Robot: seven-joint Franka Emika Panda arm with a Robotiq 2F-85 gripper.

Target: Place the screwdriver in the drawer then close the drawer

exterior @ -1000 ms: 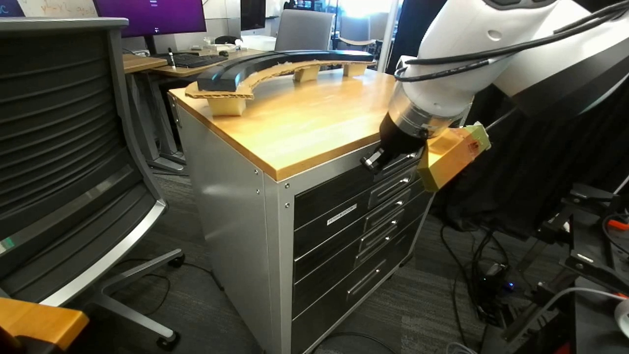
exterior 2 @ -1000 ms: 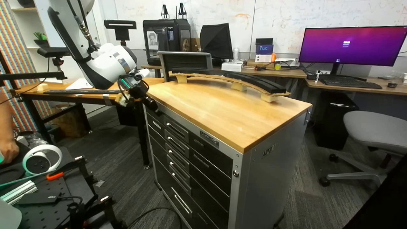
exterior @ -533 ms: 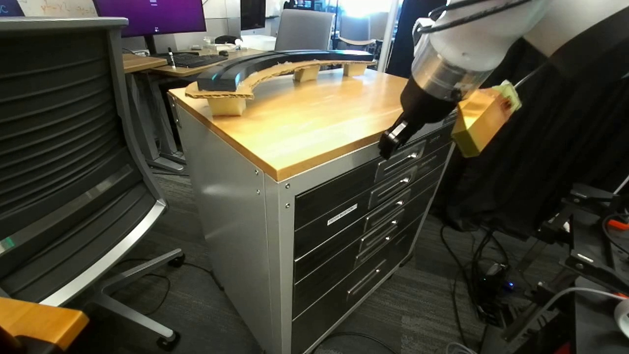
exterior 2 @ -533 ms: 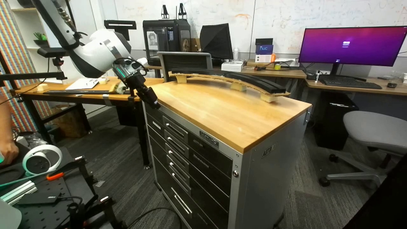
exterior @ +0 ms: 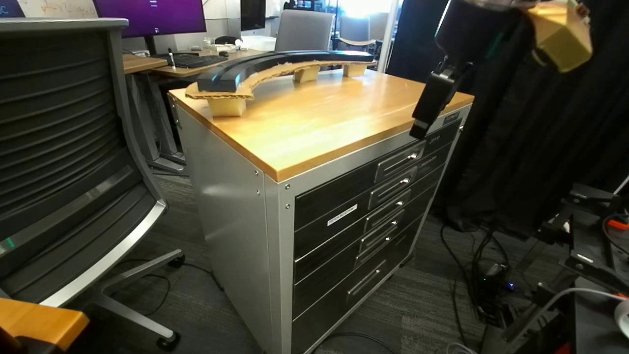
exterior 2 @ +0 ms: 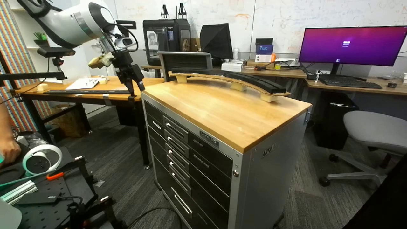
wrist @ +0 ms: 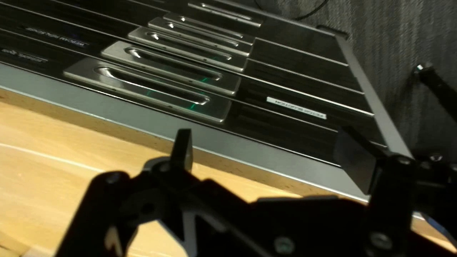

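Since the earlier frames, the black, angular, jointed gripper (wrist: 268, 153) has risen and shifted sideways in both exterior views, along with the smooth, rounded white arm (exterior 2: 63, 30) and the wedge-shaped yellow block (exterior: 562, 39) fixed near its end. The gripper's 2 flat, blocky finger pads (wrist: 357, 162) stand well apart in the wrist view, a wide gap between them.

Smooth, glossy and honey-coloured, the rectangular wooden top (exterior 2: 222, 117) caps the grey metal cabinet (exterior 2: 264, 181), and the gripper hangs near its front edge. Uppermost in that cabinet, the wide, shallow, black-fronted drawer (exterior: 339, 191) sits closed, flush with the metal around it. Its brushed-metal plate (wrist: 150, 91) has a long, round-ended slot that catches the light; similar plates repeat on the lower drawers (exterior: 319, 265), and a slim white label strip (wrist: 296, 107) is stuck to the drawer next below. Where the screwdriver lies cannot be told from these views.

On the wooden top, an arched black strip (exterior: 290, 58) rests over ragged-edged corrugated cardboard (exterior: 247, 88), raised on chunky, pale, foam-like blocks (exterior: 227, 107). Beside the cabinet, in an exterior view, stands a chair (exterior: 59, 118) with a dark, horizontally ribbed back and a silvery, curved rail. Streaked dark grey carpet (wrist: 392, 32) lies under both.
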